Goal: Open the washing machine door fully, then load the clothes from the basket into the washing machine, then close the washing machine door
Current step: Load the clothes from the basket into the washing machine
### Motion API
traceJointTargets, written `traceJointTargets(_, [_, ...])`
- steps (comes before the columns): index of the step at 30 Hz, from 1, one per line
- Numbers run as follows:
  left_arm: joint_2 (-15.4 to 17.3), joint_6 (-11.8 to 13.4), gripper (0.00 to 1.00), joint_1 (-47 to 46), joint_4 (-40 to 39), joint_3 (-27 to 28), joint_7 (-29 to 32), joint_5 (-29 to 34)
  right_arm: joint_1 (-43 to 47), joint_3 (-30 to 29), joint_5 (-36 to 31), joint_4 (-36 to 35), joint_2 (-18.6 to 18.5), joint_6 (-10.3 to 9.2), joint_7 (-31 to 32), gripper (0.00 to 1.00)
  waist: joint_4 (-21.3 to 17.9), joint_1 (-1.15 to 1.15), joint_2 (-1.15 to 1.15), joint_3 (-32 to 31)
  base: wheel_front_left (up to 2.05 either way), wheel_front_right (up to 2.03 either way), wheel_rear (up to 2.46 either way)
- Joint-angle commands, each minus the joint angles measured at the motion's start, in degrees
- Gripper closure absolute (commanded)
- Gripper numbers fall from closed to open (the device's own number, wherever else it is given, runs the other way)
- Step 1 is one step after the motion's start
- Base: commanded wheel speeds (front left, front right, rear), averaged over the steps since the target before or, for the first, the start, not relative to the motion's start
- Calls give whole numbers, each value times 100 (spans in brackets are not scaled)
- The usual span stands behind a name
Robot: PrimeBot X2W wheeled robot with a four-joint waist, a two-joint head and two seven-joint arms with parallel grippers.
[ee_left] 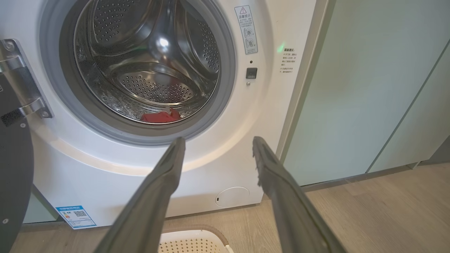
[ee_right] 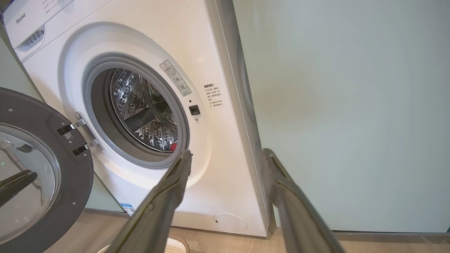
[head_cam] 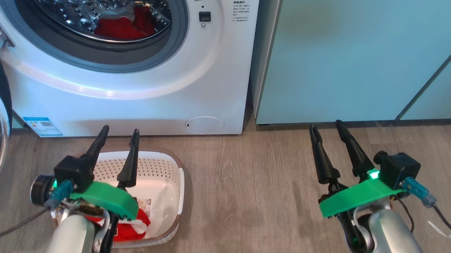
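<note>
Clothes (head_cam: 127,232): in basket (head_cam: 180,185), lower left of frame, beneath left hand (head_cam: 120,128).
Left hand: open, empty, nearer.
Right hand (head_cam: 325,124): open, well apart.

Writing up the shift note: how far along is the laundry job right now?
Done: the door stands wide open and red clothes lie in the drum. In hand: nothing; left gripper, over the basket, and right gripper are open and empty. Left: a red garment in the basket, then shutting the door.

Pale green cabinets (head_cam: 346,59), dark plinth, wood-look plank floor (head_cam: 245,196)
</note>
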Motion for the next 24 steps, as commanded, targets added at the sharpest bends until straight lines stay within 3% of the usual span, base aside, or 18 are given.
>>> traceJointTargets(1, [0, -52, 0, -112, -264, 300, -71, 90, -52, 114, -9, -209, -28, 0, -36, 0, 7, 1, 0, -15, 0, 0, 0])
traceJointTargets(11, [-331, -222, 0, 135, -597, 901, -71, 282, -25, 136, -6, -188, 18, 0, -36, 0, -22, 1, 0, -50, 0, 0, 0])
traceJointTargets(24, [-409, -385, 0, 248, -507, 1048, -71, 480, -19, 146, 1, -168, 51, 0, -36, 0, -43, 1, 0, -99, 0, 0, 0])
